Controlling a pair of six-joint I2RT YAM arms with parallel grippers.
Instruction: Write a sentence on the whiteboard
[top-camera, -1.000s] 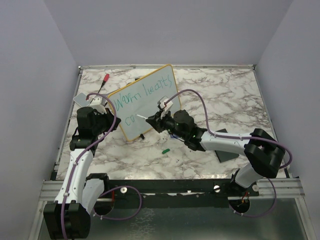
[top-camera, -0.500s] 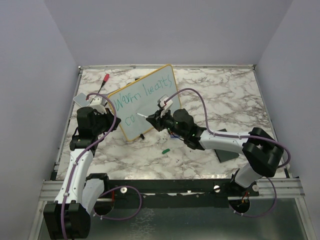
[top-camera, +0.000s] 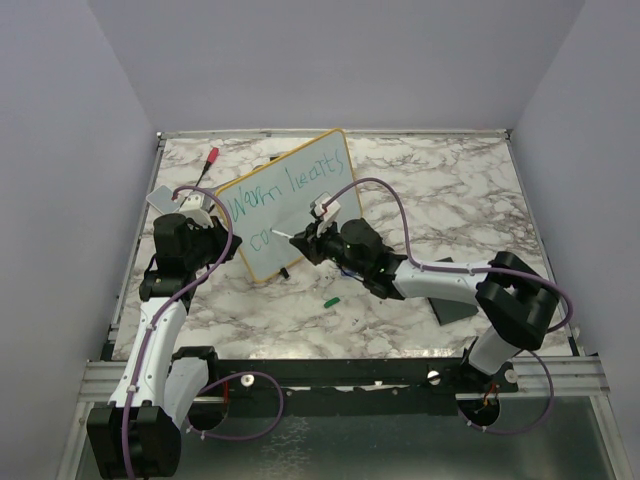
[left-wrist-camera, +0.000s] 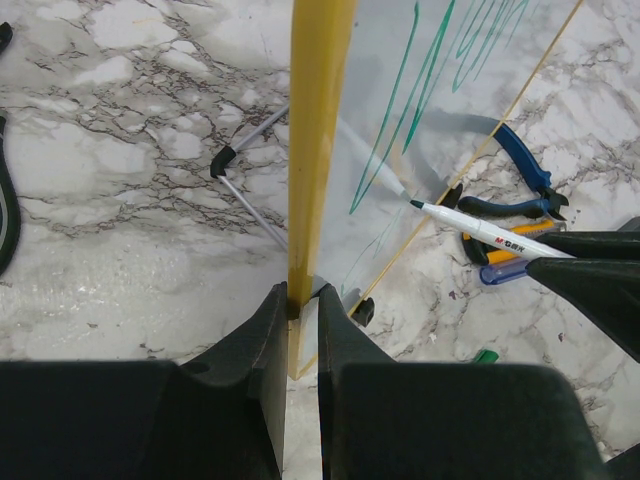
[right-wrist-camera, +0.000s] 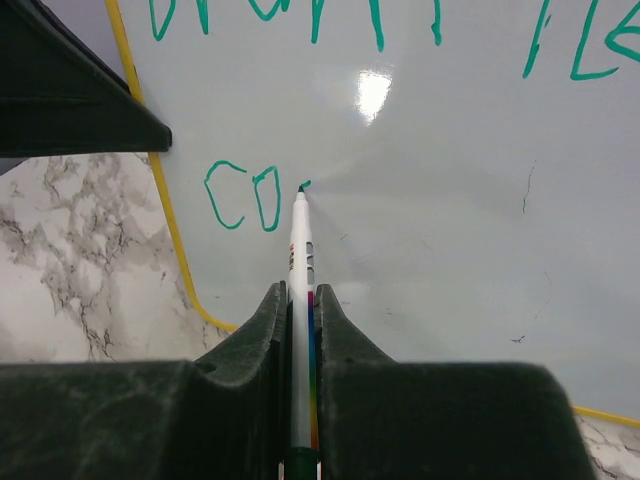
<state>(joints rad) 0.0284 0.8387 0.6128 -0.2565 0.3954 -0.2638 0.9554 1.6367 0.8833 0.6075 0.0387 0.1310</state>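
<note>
Whiteboard (top-camera: 275, 215) stands propped at a slant on the table (top-camera: 450, 190), left of centre, its face turned toward my right arm for writing. My left hand (left-wrist-camera: 303, 300) is clamped on its yellow side edge, I judge to steady it against the pen's push. My right hand (right-wrist-camera: 298, 300) is shut tight on the marker (right-wrist-camera: 299, 250), tip touching the board just after "co", the sentence (right-wrist-camera: 240, 195) half done.

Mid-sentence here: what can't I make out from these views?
- Right wrist: upper line of the sentence is cut off by the top edge.
- Left wrist: whiteboard is seen nearly edge-on, so the writing is unreadable.
- Top external: small green item by the board is too small to identify.
</note>
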